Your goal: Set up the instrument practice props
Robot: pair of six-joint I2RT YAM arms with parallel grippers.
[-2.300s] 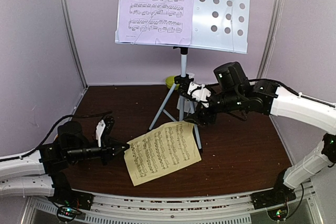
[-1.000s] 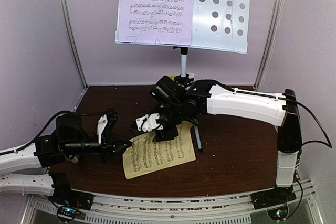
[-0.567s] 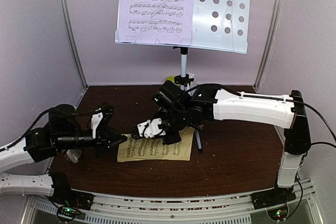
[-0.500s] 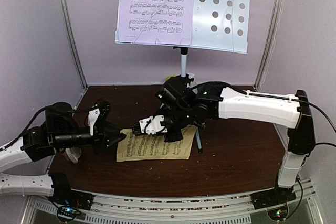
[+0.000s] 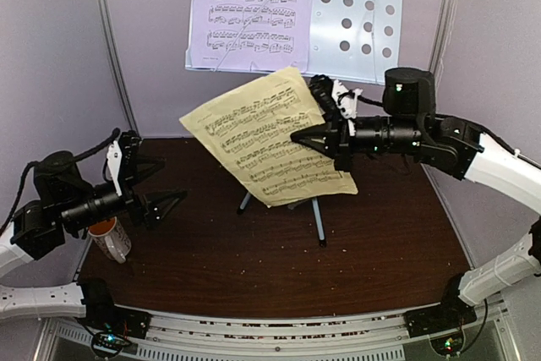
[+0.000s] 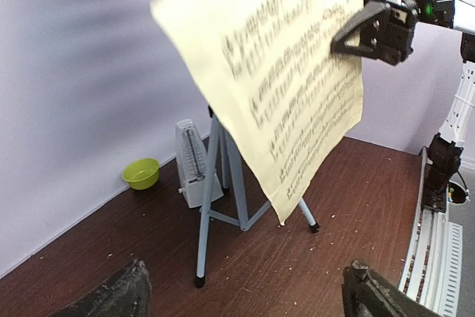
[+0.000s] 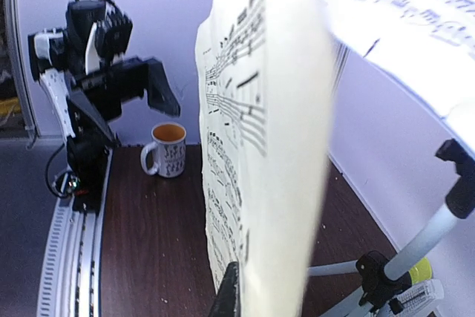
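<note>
right gripper (image 5: 304, 135): jaws pressed together on the right-hand edge of the yellow page, one finger lying across the printed face; in its own wrist view the sheet runs edge-on up between the jaws.
left gripper (image 5: 155, 182): jaws spread wide apart, nothing between them, held above the table and pointing toward the right gripper.
yellow page (image 5: 254, 133): in the air and clear of the table, tilted, spreading from the right gripper's tips toward the left gripper; well apart from the left gripper's jaws.
music stand (image 5: 355, 14): upright behind the right gripper, its perforated desk above and beyond the gripper's tips.
lavender page (image 5: 249, 10): on the left half of the stand's desk, above the right gripper and to its left.
tripod (image 6: 210, 191): ahead of the left gripper, below and behind the held sheet, feet on the table.
metronome (image 6: 193, 165): beyond the tripod as seen from the left gripper, just beside its legs, near the back wall.
green bowl (image 6: 141, 173): ahead of the left gripper, left of the metronome, by the back wall.
mug (image 5: 110, 238): on the table under the left arm, behind and below its gripper.
table (image 5: 380, 234): dark wood, below both grippers.
</note>
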